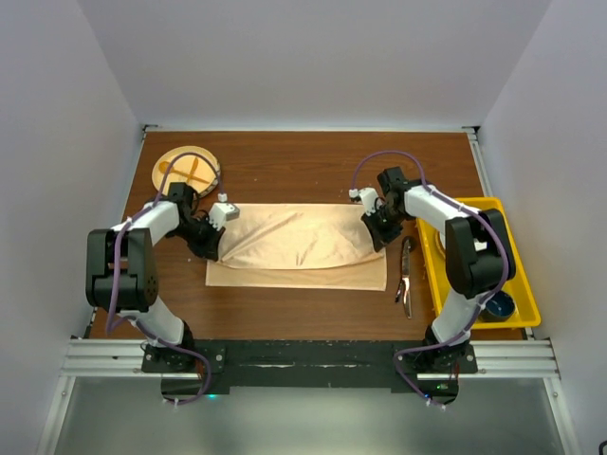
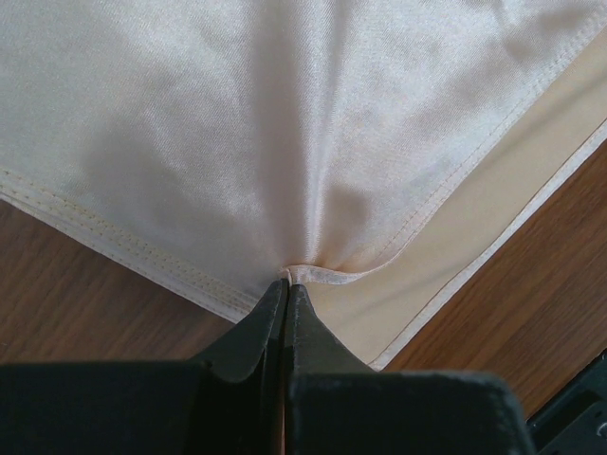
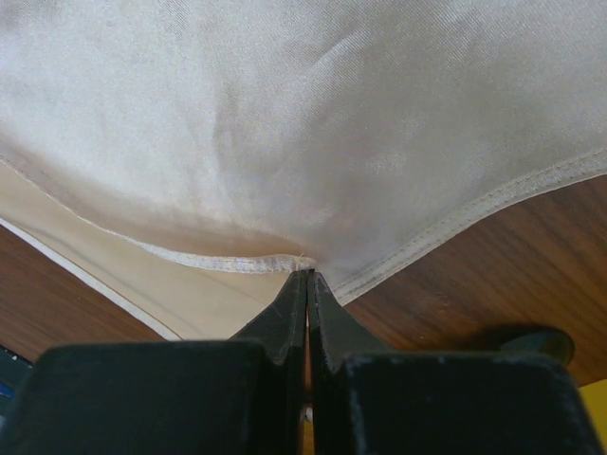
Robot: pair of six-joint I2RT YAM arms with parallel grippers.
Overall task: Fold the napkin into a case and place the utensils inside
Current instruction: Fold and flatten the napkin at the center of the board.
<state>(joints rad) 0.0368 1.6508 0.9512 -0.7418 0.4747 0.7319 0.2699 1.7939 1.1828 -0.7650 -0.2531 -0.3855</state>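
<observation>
A brown wood-grain table [image 1: 303,161] carries four things. The peach satin napkin [image 1: 303,251] lies across its middle, a rumpled upper layer doubled over a flat lower layer whose near strip shows. A round wooden plate [image 1: 163,161] sits at the far left corner. The dark utensils [image 1: 406,280] lie just right of the napkin, beside a yellow bin [image 1: 433,280] along the right edge.

Peach-orange satin napkin [image 1: 299,248] across mid-frame, dark utensils [image 1: 406,284] at centre right.
The napkin lies as a wide band on the desk, its shiny upper layer doubled over a flat lower one and gathered to a point at each end. The slim utensils lie lengthwise just beside its right edge, not touching.
</observation>
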